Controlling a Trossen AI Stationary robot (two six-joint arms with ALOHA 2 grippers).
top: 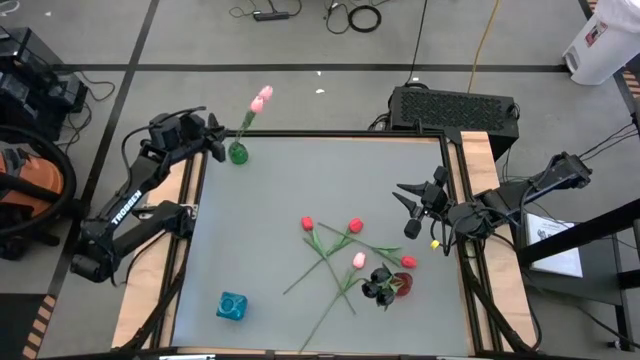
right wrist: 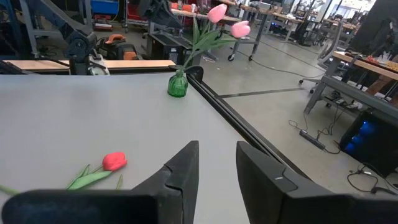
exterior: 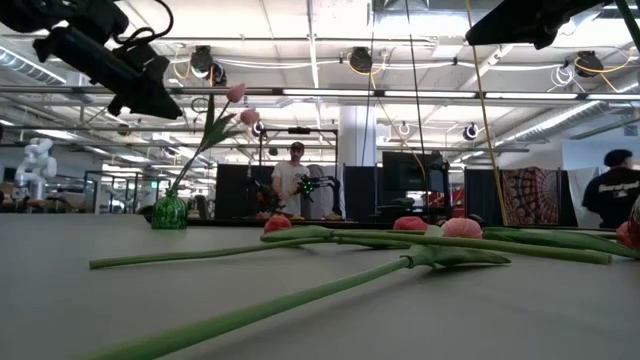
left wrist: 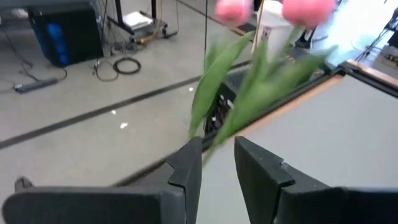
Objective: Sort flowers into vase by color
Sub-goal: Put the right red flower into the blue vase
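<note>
A small green glass vase (top: 238, 153) (right wrist: 177, 85) stands near the table's far left corner with two pink tulips (top: 262, 97) (left wrist: 235, 9) stuck in it by their stems. My left gripper (top: 218, 148) (left wrist: 217, 162) hovers just left of them, open, with the leaves showing past its fingertips. Loose tulips lie on the table in a crossed heap: red heads (top: 307, 223) (top: 355, 226) (top: 408, 262) and one pink head (top: 359, 260). Black-headed flowers (top: 380, 285) sit at a small red vase (top: 402, 285). My right gripper (top: 408, 208) (right wrist: 217, 165) hangs open above the table's right side.
A blue vase (top: 232, 306) stands near the table's near left corner. The table's raised dark rim (top: 340, 133) runs along the far edge. Bare grey table surface (top: 270, 190) lies between the green vase and the heap. People stand in the room far behind the table.
</note>
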